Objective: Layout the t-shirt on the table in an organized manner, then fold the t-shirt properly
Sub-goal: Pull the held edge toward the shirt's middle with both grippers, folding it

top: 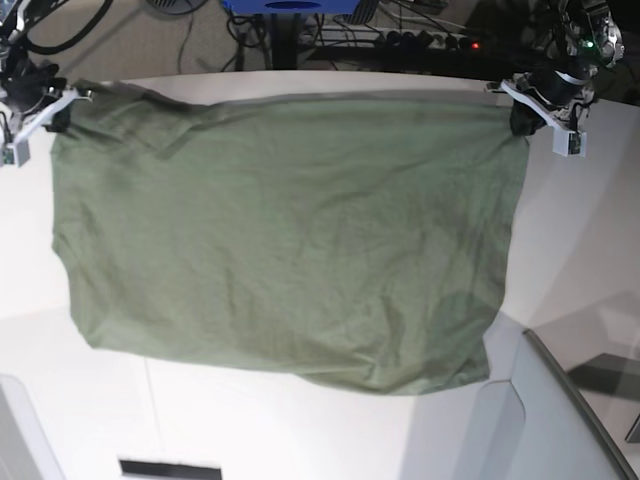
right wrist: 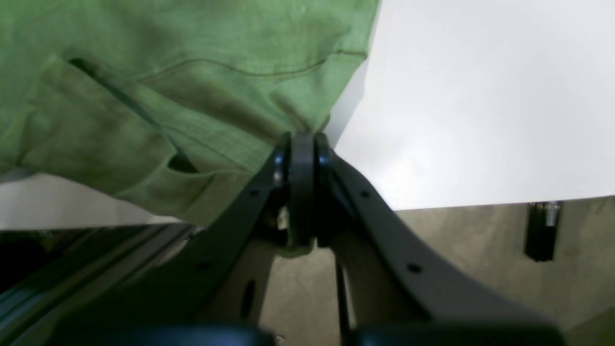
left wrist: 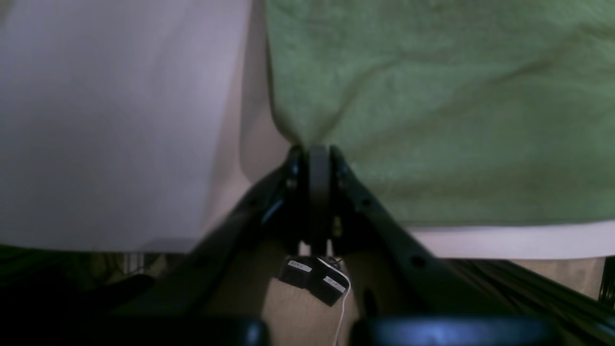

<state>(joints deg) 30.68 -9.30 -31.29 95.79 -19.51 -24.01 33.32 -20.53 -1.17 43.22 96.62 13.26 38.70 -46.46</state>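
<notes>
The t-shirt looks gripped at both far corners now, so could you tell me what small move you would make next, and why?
Probably draw both corners together toward the near side, folding the t-shirt in half. The left gripper and the right gripper are each shut on a far corner, and the cloth lies spread fairly flat on the table with only mild wrinkles.

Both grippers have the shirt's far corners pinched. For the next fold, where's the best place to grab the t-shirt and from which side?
Judging from the base view: take the t-shirt at its two far corners, coming in low from the far table edge. The near edge lies loose and unheld, while the left gripper and right gripper hold the far corners.
</notes>
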